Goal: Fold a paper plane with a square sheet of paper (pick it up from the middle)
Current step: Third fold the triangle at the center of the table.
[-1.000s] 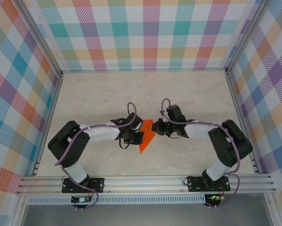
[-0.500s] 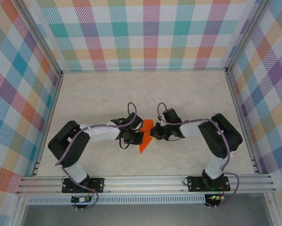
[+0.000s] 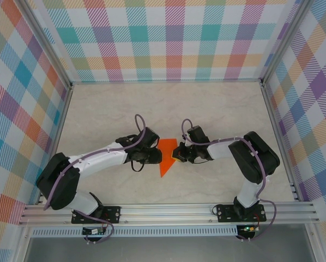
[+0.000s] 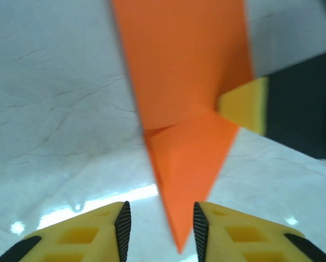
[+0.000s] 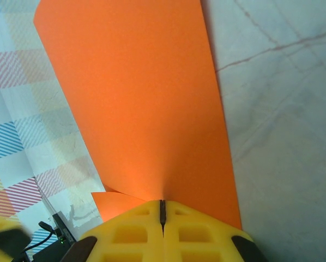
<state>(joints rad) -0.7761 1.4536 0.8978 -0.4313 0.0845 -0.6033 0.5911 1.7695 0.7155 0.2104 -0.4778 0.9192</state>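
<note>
The right gripper (image 5: 162, 210) pinches the paper plane (image 5: 146, 109) to keep it steady; the left gripper (image 4: 160, 221) (fingers (image 4: 86, 236) apart) grips nothing.

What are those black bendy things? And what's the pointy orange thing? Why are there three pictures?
The bendy things are two robot arms, a left arm and a right arm, bolted to the edge of a table. One picture looks down from above. The other two come from small cameras on the arms' wrists, so you see the yellow fingers up close. The orange thing is a paper plane, folded to a point. The right claw is pinched shut on the plane and holds it. The left claw is open, with its fingers on either side of the plane's tip.
</note>
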